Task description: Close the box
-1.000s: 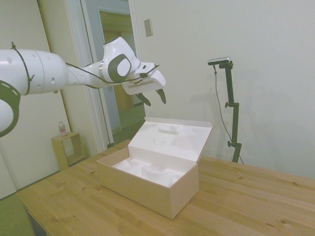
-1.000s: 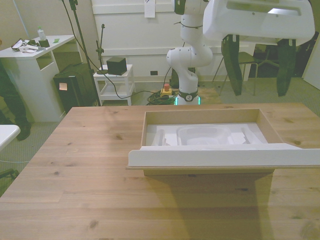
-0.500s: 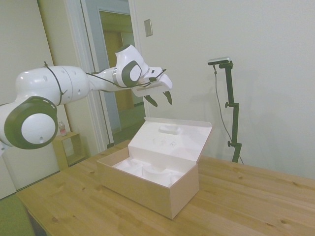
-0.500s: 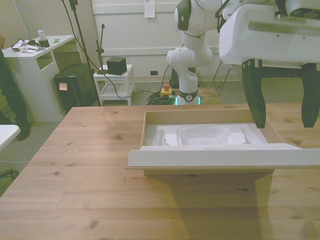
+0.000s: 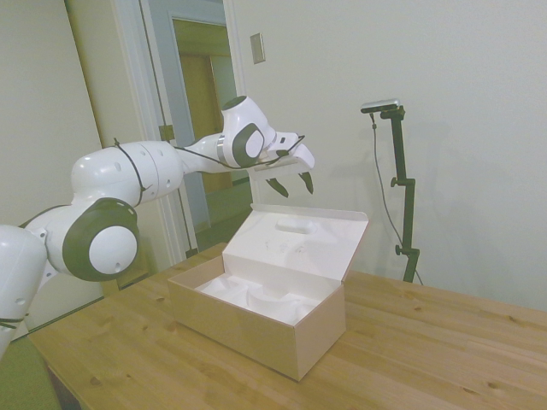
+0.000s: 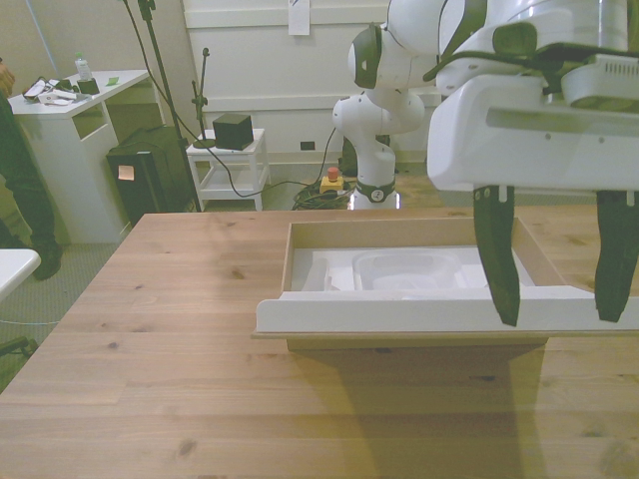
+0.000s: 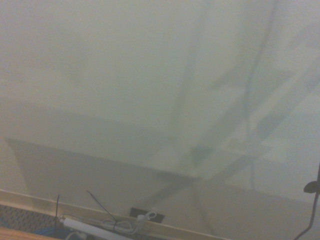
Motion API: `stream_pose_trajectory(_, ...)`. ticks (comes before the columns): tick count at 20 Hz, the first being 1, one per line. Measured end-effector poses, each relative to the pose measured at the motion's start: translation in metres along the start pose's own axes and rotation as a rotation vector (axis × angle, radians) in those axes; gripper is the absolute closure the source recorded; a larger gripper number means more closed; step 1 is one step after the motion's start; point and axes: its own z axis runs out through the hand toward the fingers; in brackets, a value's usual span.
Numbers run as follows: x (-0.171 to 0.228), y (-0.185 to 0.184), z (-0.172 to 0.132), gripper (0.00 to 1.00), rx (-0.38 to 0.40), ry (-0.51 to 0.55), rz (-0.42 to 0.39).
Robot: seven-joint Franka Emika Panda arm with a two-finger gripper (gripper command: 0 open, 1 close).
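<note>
The box (image 5: 256,320) sits open near the middle of the wooden table (image 5: 444,350), its long side facing the front camera. In the side view its hinged lid (image 5: 299,241) stands tilted back at the 1 o'clock side of the tray, and the white moulded insert (image 5: 256,299) shows inside. In the front view the lid (image 6: 399,314) appears as a pale band across the near edge of the box.

The gripper (image 5: 291,184) hangs in the air above the lid's upper edge, clear of it, at about 12 o'clock from the box in the side view. Its two dark fingers (image 6: 496,254) are spread wide apart and point downward, with nothing between them.

Compared with a second ago, the arm has stretched further out over the box: the gripper has travelled from the 11 o'clock side of the lid to a spot above it, and in the front view it has dropped lower, so the fingertips now overlap the lid's band. The box and lid have not moved.

The wrist view shows only a blurred pale wall (image 7: 150,75) and some cables (image 7: 115,225) along the floor.
</note>
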Motion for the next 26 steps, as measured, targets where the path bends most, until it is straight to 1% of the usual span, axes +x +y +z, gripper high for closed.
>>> stream_pose_trajectory(5,-0.017,-0.016,0.026,0.0,-0.014,-0.031,-0.023)
stream_pose_trajectory(7,-0.021,-0.017,0.034,0.0,-0.022,-0.039,-0.025)
stream_pose_trajectory(11,-0.019,-0.01,0.038,0.0,-0.062,-0.062,-0.004)
stream_pose_trajectory(16,-0.019,-0.003,0.028,0.0,-0.111,-0.125,0.05)
stream_pose_trajectory(20,-0.023,-0.014,-0.003,0.0,-0.131,-0.168,0.108)
stream_pose_trajectory(26,-0.013,-0.001,-0.03,0.0,-0.136,-0.239,0.204)
